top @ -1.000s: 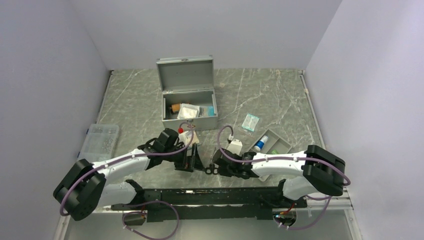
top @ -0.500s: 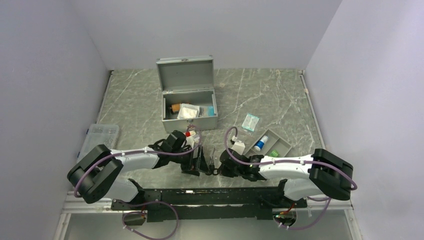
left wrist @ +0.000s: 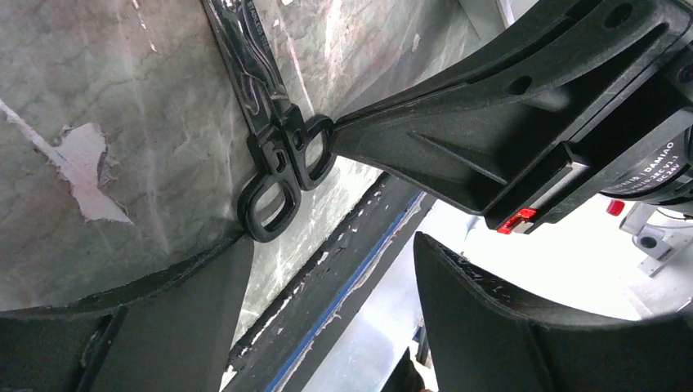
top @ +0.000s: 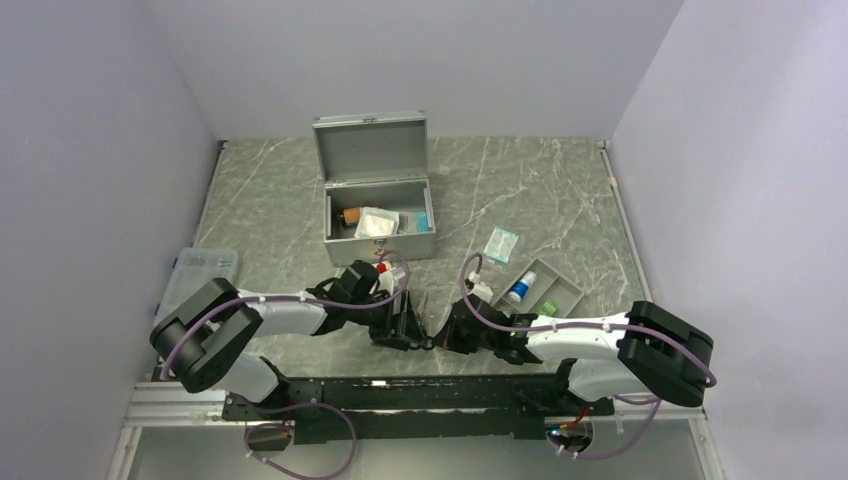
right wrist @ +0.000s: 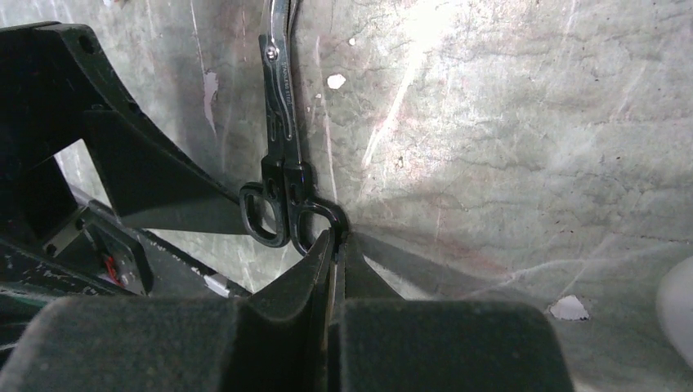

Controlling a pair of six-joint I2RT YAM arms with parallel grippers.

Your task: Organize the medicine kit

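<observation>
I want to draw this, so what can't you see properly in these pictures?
Black-handled steel scissors: blade tips cut off by the top edge, both wrist views.
Silver-grey metal medicine kit: contents too small to name, top view.
Clear plastic box: near end hidden behind the left arm, top view.
Small blue-and-white bottle: label too small, top view.

The grey marbled worktop (top: 540, 190) is boxed in on three sides by plain lilac walls (top: 420, 60), evenly lit throughout.
</observation>
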